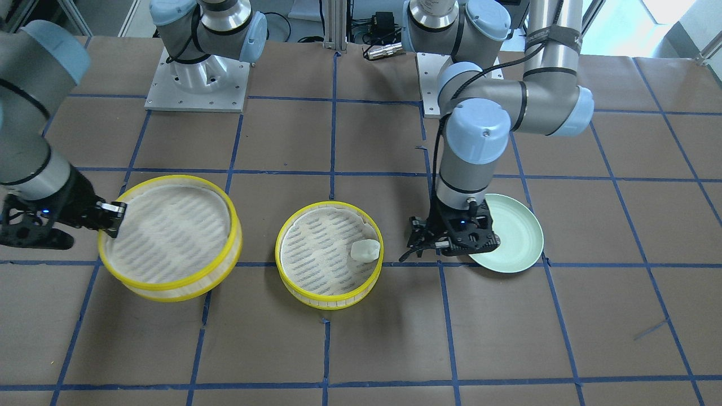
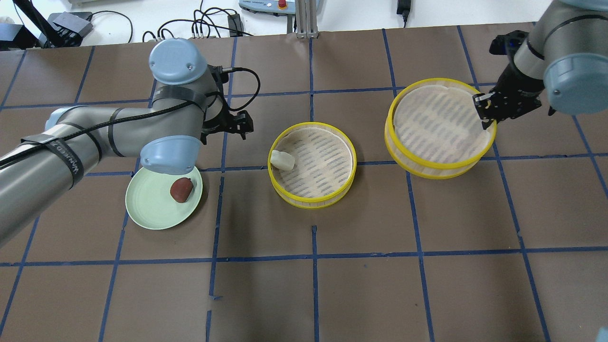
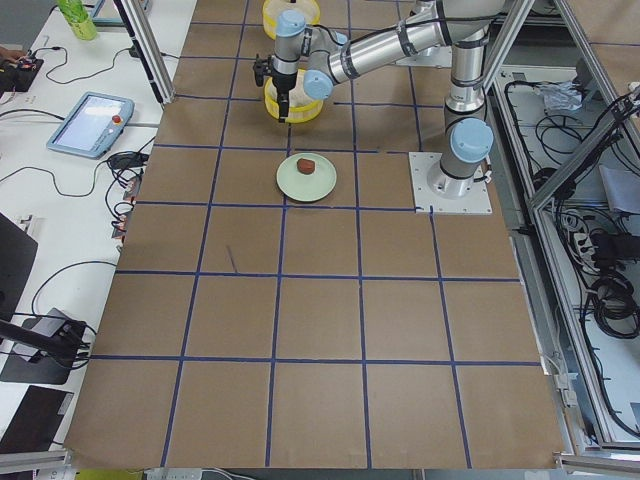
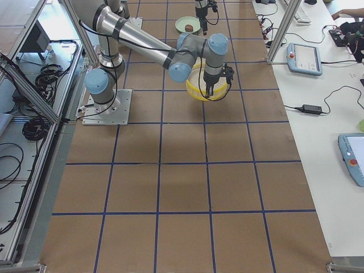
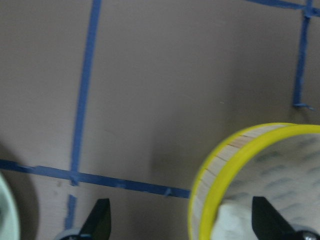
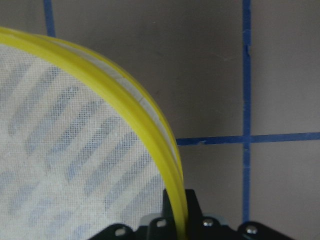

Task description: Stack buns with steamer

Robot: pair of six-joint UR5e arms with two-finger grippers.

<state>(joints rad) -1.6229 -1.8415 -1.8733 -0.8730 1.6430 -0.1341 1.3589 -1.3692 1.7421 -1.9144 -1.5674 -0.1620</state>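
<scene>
A white bun [image 2: 282, 160] lies inside the lower yellow-rimmed steamer tray [image 2: 311, 204], against its left wall; it also shows in the front view [image 1: 365, 250]. A reddish-brown bun [image 2: 181, 189] lies on the pale green plate [image 2: 152, 209]. My left gripper [image 2: 237, 123] is open and empty, between the plate and the lower tray, with that tray's rim [image 5: 220, 165] by its right finger. My right gripper [image 2: 484, 107] is shut on the rim of the raised steamer tray [image 2: 437, 166], which is tilted, higher on the gripper's side [image 1: 113, 217].
The table is brown with a grid of blue tape lines [image 2: 313, 256]. The two arm bases [image 1: 197, 84] stand at the robot's edge. Cables and boxes [image 2: 213, 23] lie past the far edge. In the front view the left gripper [image 1: 428, 242] hides the brown bun.
</scene>
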